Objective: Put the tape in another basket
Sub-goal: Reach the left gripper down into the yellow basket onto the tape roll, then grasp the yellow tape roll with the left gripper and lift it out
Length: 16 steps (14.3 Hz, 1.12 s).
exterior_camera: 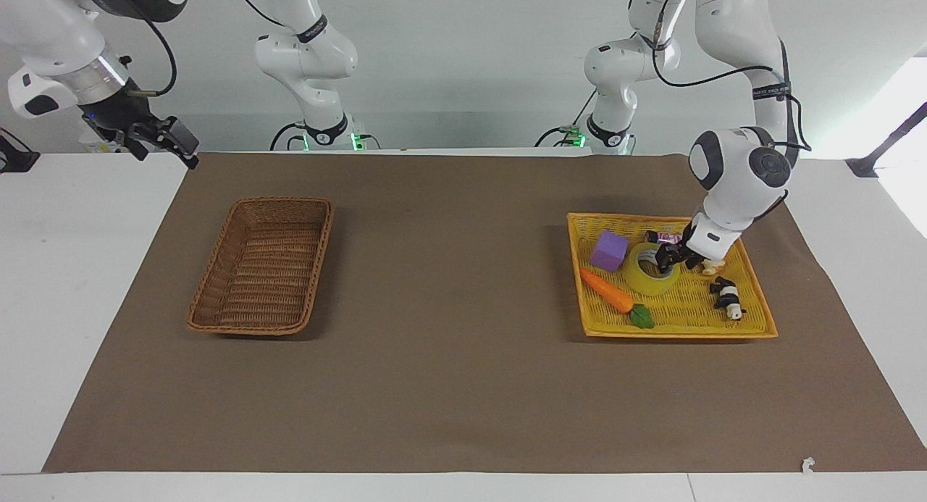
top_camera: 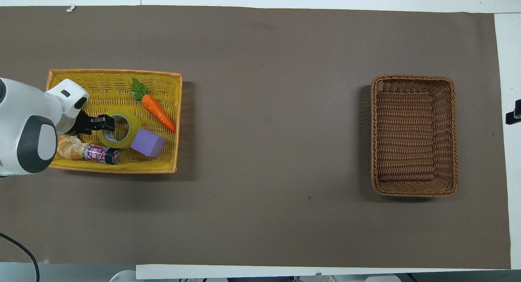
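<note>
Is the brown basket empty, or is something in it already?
Empty. The dark-brown woven wicker basket shows only its bare woven bottom in both views; the yellow packing tape roll lies in the bright yellow woven tray.

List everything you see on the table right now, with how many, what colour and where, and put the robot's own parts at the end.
tape: one, translucent yellow, in the yellow basket beside the purple block.
yellow basket: one, bright yellow, toward the left arm's end of the table.
brown basket: one, dark brown wicker, toward the right arm's end, nothing in it.
purple block: one, purple, in the yellow basket.
carrot: one, orange with green leaves, in the yellow basket.
panda figure: one, black and white, in the yellow basket.
small can: one, pink, in the yellow basket.
croissant: one, tan, beside the small can.
left claw: one, black, at the tape's rim.
right claw: one, black, open, waiting above the table's edge.
</note>
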Each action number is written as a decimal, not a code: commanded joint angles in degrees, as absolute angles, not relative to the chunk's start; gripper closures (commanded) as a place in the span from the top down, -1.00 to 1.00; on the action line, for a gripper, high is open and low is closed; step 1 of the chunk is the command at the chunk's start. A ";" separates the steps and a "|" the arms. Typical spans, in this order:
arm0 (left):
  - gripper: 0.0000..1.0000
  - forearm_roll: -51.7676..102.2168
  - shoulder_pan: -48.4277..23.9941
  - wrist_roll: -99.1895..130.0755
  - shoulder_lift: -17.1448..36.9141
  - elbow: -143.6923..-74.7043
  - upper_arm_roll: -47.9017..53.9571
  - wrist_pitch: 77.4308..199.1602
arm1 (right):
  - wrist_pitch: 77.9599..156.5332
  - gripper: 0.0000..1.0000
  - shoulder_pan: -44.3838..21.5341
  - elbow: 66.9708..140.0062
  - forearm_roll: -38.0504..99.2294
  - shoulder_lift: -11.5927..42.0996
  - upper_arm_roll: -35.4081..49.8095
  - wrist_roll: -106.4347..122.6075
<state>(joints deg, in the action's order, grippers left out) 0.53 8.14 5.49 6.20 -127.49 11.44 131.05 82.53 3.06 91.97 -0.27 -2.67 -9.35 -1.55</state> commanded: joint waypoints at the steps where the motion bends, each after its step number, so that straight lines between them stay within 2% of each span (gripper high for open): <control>1: 0.36 0.79 6.60 6.94 6.77 -128.76 11.25 133.68 | 83.50 0.99 3.08 93.69 0.62 -4.04 -9.40 -0.53; 2: 0.11 0.79 6.59 7.64 6.85 -128.85 11.25 133.68 | 83.50 0.99 3.08 93.69 0.62 -4.04 -9.40 -0.53; 4: -0.92 0.79 6.59 8.96 6.77 -129.11 11.25 133.59 | 83.50 0.99 3.08 93.69 0.62 -4.04 -9.40 -0.53; 5: -1.00 0.79 6.59 8.96 6.77 -129.20 11.25 133.68 | 83.41 0.99 3.08 93.69 0.62 -4.04 -9.40 -0.53; 10: -1.00 0.79 6.07 9.14 6.94 -127.19 11.25 132.72 | 83.50 0.99 3.08 93.69 0.62 -4.04 -9.40 -0.53; 16: -1.00 0.88 5.01 9.40 6.15 -113.49 11.43 117.01 | 83.50 0.99 3.08 93.69 0.62 -4.04 -9.40 -0.53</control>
